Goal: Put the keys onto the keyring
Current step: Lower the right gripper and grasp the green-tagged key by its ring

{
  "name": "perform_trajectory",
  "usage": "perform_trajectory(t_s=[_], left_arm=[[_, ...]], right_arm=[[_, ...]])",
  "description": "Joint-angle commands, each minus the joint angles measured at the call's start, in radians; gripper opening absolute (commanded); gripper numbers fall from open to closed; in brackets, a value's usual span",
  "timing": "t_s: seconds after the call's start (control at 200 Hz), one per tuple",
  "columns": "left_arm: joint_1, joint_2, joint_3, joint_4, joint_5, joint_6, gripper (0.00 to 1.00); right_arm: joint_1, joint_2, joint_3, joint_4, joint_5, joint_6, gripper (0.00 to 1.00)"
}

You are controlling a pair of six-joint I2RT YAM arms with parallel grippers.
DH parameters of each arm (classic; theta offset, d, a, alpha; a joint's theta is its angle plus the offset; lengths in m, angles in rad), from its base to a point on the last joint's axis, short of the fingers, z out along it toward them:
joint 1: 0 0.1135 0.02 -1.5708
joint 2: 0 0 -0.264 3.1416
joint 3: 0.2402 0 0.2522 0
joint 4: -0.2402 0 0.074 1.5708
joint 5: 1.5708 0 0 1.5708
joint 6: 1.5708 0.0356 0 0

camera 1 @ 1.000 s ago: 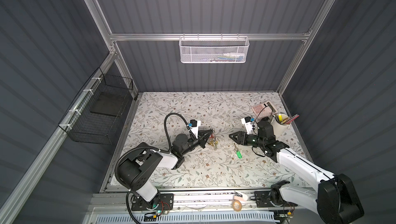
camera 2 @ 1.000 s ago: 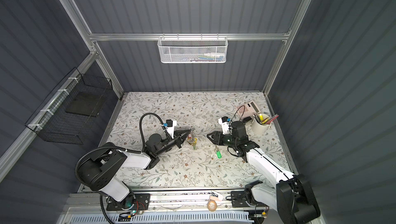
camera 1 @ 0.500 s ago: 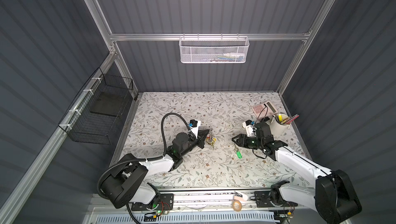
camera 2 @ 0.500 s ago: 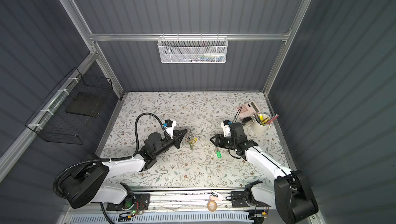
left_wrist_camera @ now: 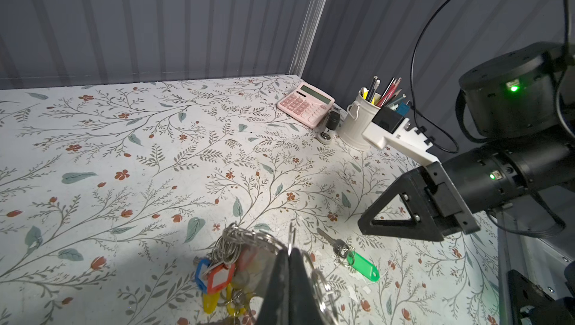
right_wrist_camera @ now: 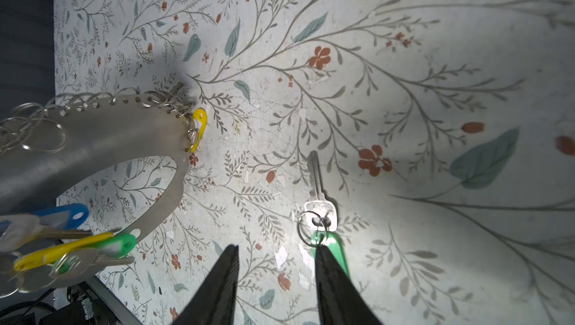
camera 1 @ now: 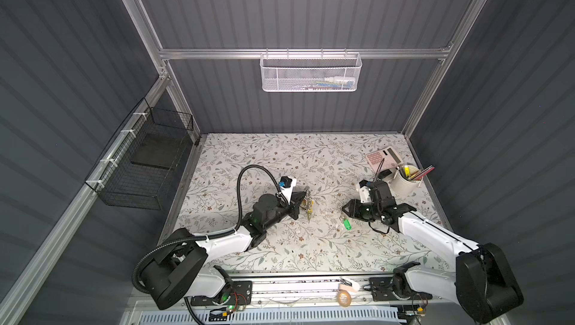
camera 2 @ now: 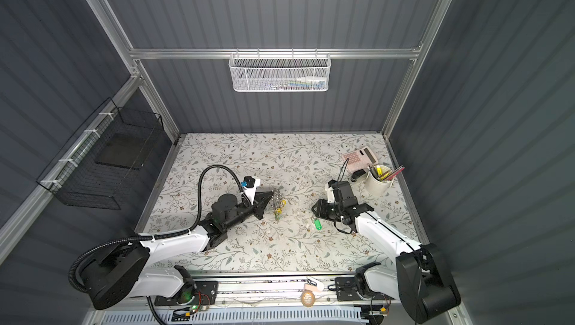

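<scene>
Keys (right_wrist_camera: pixel 320 211) lie flat; right pincer (right_wrist_camera: pixel 277 247) half open, one finger over their tag (right_wrist_camera: pixel 336 242); left pincer (left_wrist_camera: pixel 289 255) clamps the keyring (right_wrist_camera: pixel 109 127).

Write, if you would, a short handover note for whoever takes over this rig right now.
Left gripper: jaws shut on the keyring, holding it on edge.
Right gripper: jaws open and empty, one jaw tip over the green tag; whether it touches is unclear.
The keys lie flat on the table between the two arms, apart from the keyring.
Done: keyring grasped and presented.
Still to do: grasp the keys, carry them to the keyring and hook their small ring on.
</scene>
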Motion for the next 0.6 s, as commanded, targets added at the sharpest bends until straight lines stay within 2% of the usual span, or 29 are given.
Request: perform_trajectory(t_s=[0.0, 0.18, 0.595], left_arm=[[-0.004, -0.017, 0.025, 0.010, -0.009, -0.003, 0.00], [-0.004, -0.013, 0.025, 0.014, -0.015, -0.019, 0.00], [-0.004, 0.003, 0.026, 0.035, -0.002, -0.033, 0.00]], right_arm=[[0.006, 0.027, -0.002, -0.008, 0.010, -0.002, 0.42], [0.014, 0.066, -0.010, 0.005, 0.005, 0.001, 0.40], [0.017, 0.153, -0.002, 0.018, 0.013, -0.003, 0.27]])
